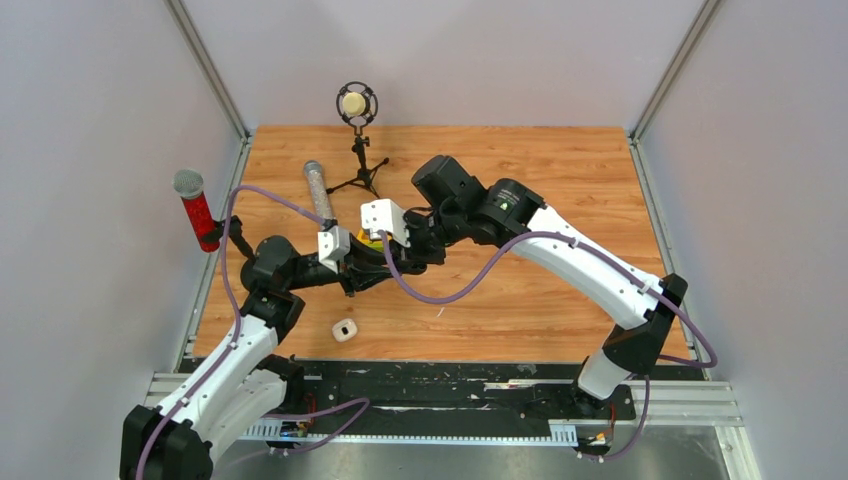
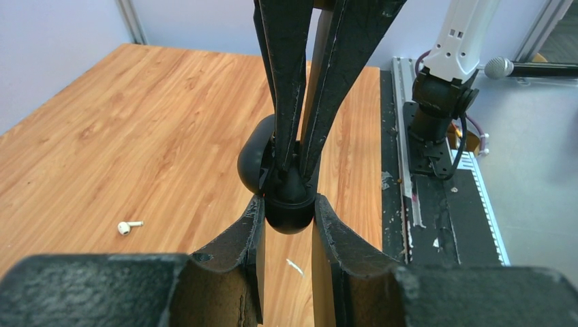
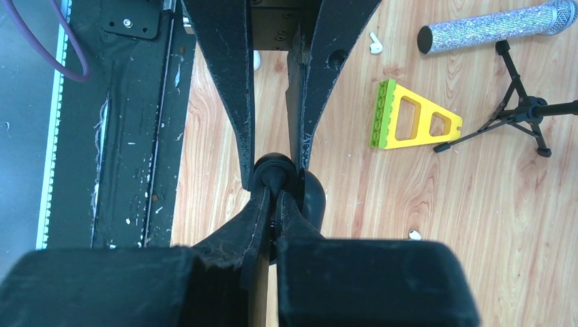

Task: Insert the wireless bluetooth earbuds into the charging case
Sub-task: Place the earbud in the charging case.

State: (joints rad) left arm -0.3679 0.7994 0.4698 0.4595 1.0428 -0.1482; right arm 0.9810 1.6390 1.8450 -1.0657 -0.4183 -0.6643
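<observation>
The white charging case (image 1: pixel 345 329) lies on the wooden table near the front edge, apart from both grippers. My left gripper (image 2: pixel 287 204) and my right gripper (image 3: pixel 272 197) meet nose to nose above the table's middle (image 1: pixel 375 262). Both are shut on one small black oval object (image 2: pixel 290 212): the left holds its rounded body, the right pinches its upper part. One white earbud (image 2: pixel 127 226) lies loose on the table, also showing in the right wrist view (image 3: pixel 374 44). A second white speck (image 3: pixel 414 235) lies on the wood beside my right gripper.
A silver glitter microphone (image 1: pixel 318 190) and a small tripod with a round mic (image 1: pixel 357 108) stand at the back. A red microphone (image 1: pixel 197 212) is at the left edge. A yellow and green brick piece (image 3: pixel 412 121) lies near the grippers. A black rail (image 1: pixel 450 385) runs along the front.
</observation>
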